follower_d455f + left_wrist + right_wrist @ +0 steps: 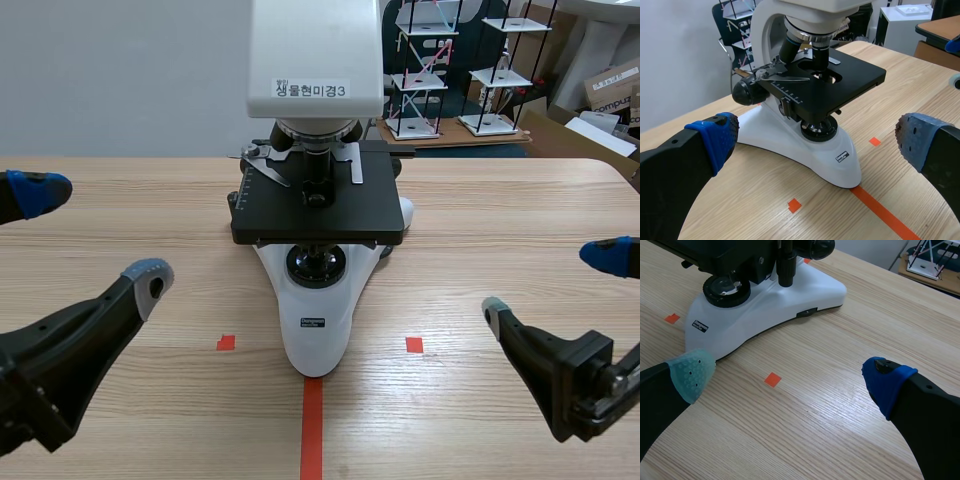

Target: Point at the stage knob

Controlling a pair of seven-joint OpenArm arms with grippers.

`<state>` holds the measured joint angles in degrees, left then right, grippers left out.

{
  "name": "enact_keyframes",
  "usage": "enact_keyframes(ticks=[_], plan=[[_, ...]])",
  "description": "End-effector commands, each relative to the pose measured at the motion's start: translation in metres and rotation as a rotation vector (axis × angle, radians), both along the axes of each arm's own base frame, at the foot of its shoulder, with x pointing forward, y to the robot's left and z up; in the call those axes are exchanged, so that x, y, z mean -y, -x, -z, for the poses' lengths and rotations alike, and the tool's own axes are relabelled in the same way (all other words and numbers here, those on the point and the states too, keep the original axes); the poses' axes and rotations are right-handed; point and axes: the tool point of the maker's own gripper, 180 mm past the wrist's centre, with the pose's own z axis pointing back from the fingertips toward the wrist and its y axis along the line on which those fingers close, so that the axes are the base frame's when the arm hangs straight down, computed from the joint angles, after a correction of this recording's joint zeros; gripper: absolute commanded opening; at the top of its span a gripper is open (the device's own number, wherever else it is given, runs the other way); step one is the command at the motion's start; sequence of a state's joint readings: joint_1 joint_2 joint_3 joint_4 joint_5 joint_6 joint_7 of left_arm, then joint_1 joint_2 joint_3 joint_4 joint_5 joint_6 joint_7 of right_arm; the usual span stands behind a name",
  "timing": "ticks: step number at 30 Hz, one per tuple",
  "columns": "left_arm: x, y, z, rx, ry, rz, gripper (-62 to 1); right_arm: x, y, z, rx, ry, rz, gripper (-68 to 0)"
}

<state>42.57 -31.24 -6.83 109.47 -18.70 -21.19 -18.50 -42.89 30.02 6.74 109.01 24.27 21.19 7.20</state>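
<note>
Now | left pincer (92,235) low, left of microscope (318,200), spread, holding nothing | right pincer (552,285) low, right of microscope, spread, apart from it | stage knob (785,262) hangs under microscope's stage, right-arm side | head label (311,90) reads "생물현미경3"

The microscope (315,200) stands in the middle of the table (520,220), its black stage (350,215) overhanging the white base (315,340), so the gap beneath is tight; bare wood lies between my right claw (552,285), fingers spread, and the base's right flank; likewise between my left claw (95,235), also spread, and the left flank; the stage knob (785,262) hangs below the stage on the right side, the focus knob (817,247) close behind it.
</note>
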Motion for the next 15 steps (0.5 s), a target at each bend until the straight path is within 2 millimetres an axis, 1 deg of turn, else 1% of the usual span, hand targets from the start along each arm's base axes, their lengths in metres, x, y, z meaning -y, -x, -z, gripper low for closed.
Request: enact_keyframes(ticks=[1,15], plan=[[-0.0001,-0.0002,-0.0059,0.000,0.035,-0.013,1.4,-0.0025,-0.0024,-0.0100,0.031,-0.008,-0.009,-1.9],[0.0001,0.0000,-0.0042,-0.002,0.023,-0.011,1.4,-0.0024,-0.0026,-0.0101,0.032,-0.008,-0.008,-1.9]])
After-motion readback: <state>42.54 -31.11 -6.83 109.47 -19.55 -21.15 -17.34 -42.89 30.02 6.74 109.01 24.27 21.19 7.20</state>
